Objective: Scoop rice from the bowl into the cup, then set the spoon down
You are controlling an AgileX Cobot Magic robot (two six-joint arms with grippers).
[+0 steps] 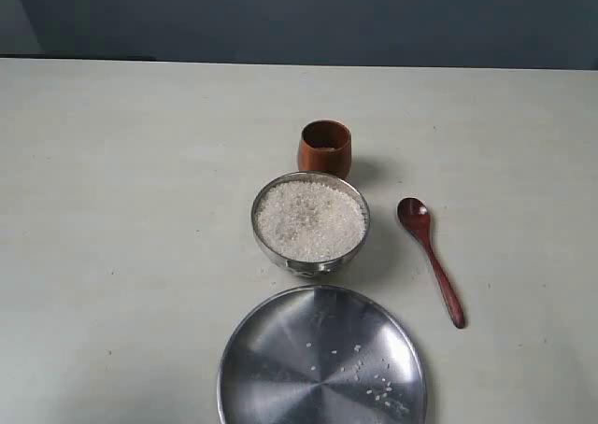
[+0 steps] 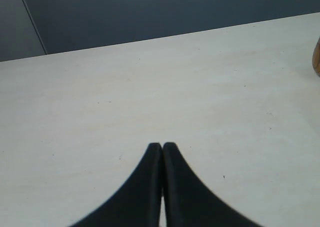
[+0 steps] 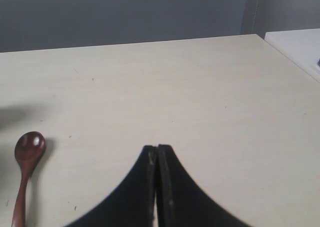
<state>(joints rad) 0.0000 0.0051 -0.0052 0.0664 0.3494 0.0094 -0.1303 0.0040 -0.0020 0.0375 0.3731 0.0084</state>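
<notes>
A small steel bowl [image 1: 358, 220] sits mid-table, heaped with white rice [image 1: 310, 220]. Just behind it stands the reddish-brown wooden cup [image 1: 325, 148]; a sliver of the cup [image 2: 317, 57] shows at the edge of the left wrist view. The dark wooden spoon [image 1: 430, 256] lies flat on the table to the right of the bowl, its oval end pointing away. The spoon [image 3: 26, 167] also appears in the right wrist view, off to one side of the gripper. My left gripper [image 2: 162, 146] is shut over bare table with nothing in it. My right gripper [image 3: 157, 148] is shut and empty too. Neither gripper shows in the exterior view.
A large flat steel plate [image 1: 280, 359] lies in front of the bowl at the near edge, with a few stray grains on it. A dark wall runs behind the table. A white surface [image 3: 300, 44] shows beyond the table's corner in the right wrist view.
</notes>
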